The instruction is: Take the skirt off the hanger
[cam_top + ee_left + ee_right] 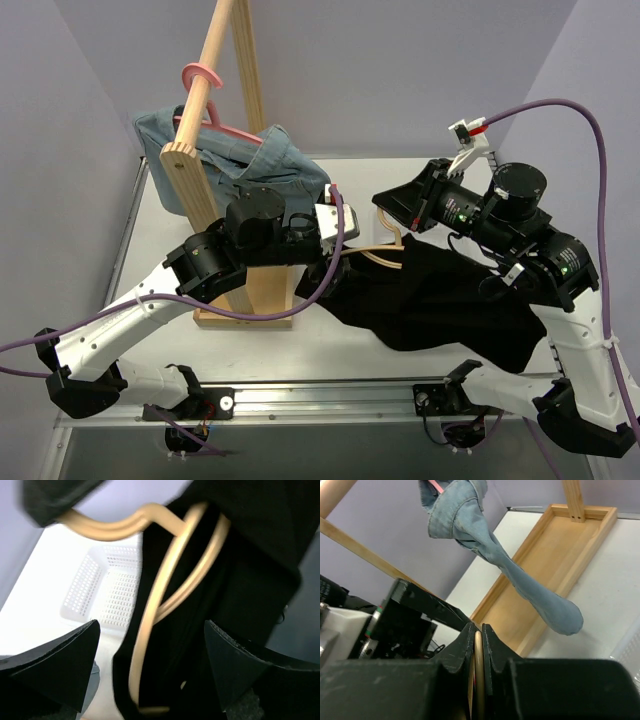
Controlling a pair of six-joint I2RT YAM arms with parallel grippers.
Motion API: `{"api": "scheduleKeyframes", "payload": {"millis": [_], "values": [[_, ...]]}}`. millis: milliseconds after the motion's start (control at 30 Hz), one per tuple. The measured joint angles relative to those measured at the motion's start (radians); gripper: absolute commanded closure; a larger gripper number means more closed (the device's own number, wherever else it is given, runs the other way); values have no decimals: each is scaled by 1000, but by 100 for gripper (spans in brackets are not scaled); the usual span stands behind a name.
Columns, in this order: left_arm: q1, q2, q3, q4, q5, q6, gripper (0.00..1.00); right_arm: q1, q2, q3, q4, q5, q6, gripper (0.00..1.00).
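Table (320, 350): denim garment (285, 165), wooden rack (188, 190) beside skirt (450, 300).

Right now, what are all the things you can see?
skirt: one, black, hanging above the table, on the tan hanger
tan hanger: one, inside the skirt's top
denim garment: one, blue, hanging on the pink hanger
pink hanger: one, hooked over the rack's rod
rack: one, light wood, table's left side
basket: one, white, behind the skirt
table: one, white
cables: two, purple, along the arms
left tool: black, open, by the tan hanger
right tool: black, shut on the tan hanger
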Motion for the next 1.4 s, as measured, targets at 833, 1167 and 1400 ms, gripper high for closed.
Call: {"api": "scheduleKeyframes", "payload": {"millis": [833, 1167, 1400], "values": [[-11, 56, 24, -53, -317, -316, 6, 0, -239, -85, -123, 126, -42, 100], [-20, -11, -6, -50, -306, -343, 6, 0, -240, -85, -158, 162, -50, 100], [-29, -21, -24, -54, -291, -351, 6, 0, -240, -68, -171, 170, -50, 100]]}}
